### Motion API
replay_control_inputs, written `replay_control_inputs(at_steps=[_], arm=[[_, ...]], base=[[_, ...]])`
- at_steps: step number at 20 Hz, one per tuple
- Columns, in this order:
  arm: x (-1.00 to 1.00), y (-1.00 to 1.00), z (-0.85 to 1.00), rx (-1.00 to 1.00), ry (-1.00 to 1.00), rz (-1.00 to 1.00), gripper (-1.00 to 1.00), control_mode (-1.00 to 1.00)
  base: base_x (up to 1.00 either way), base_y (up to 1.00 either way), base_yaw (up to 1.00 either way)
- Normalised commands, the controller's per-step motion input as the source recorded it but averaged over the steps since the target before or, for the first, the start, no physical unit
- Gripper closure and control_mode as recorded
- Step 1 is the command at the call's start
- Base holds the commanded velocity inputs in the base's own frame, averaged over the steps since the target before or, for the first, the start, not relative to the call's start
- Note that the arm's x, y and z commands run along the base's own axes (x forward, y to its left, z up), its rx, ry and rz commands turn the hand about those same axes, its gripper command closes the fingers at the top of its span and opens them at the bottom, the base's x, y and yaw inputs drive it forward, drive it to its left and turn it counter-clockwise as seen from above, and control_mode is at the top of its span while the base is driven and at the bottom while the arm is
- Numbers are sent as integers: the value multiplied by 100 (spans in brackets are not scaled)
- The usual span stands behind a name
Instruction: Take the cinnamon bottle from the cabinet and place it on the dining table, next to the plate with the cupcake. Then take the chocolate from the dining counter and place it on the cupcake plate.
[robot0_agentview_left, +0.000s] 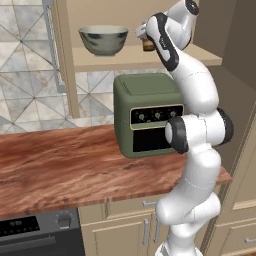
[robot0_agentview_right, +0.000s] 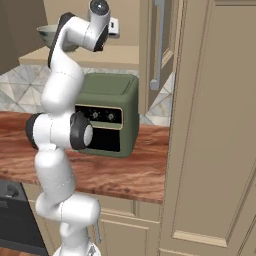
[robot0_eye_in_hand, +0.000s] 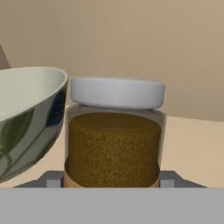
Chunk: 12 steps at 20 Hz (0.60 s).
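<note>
The small cylindrical cinnamon bottle with brown contents and a pale lid (robot0_eye_in_hand: 114, 135) is standing upright on the shelf board of the light tan wooden cabinet (robot0_agentview_left: 125, 59), just beside the wide grey-green bowl (robot0_eye_in_hand: 26, 118). The hand (robot0_eye_in_hand: 114, 180) is reaching around its base; I cannot tell if the fingers are clamping it.

grey-green bowl (robot0_agentview_left: 103, 39), green toaster oven (robot0_agentview_left: 146, 115), wood counter (robot0_agentview_left: 60, 167)

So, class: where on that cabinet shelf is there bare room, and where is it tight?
Bare board lies right of the cinnamon bottle, toward the cabinet shelf's open end. It is tight on the left, where the grey-green bowl sits close beside the jar.
</note>
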Motion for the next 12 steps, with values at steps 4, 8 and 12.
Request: replay_control_inputs(at_steps=[4,8,12], arm=[[-100,31,-19,-11,-7,-2,100,-100],[-100,19,-12,-11,-13,-2,100,-100],[-100,1,-1,0,-2,-10,100,-100]], base=[[0,0,0],[0,0,0],[0,0,0]])
